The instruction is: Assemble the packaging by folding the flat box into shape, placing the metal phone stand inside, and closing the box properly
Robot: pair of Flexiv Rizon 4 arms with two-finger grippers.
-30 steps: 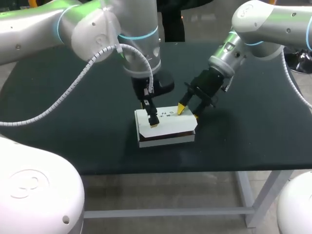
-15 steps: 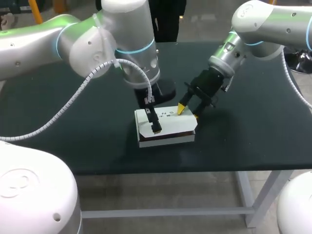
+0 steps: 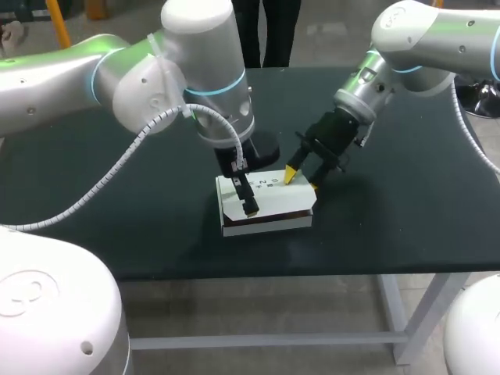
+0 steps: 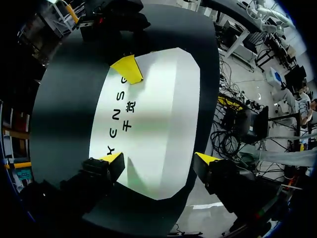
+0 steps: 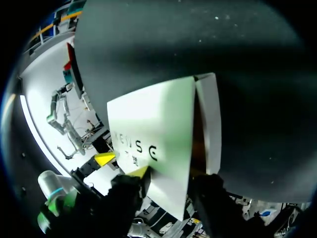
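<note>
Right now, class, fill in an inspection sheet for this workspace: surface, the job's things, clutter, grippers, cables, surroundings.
Surface: dark table, no spill or damage seen.
Job's things: white box folded into shape near the table's middle, lid down but a dark gap shows along its front; metal phone stand not seen.
Clutter: nothing seen.
Grippers: left gripper open, over the lid's front left part; right gripper part open, one yellow tip on the lid near its far right corner.
Cables: white spiral conduit hangs along the left arm, clear of the box.
Surroundings: nothing seen reaching over the table.
</note>
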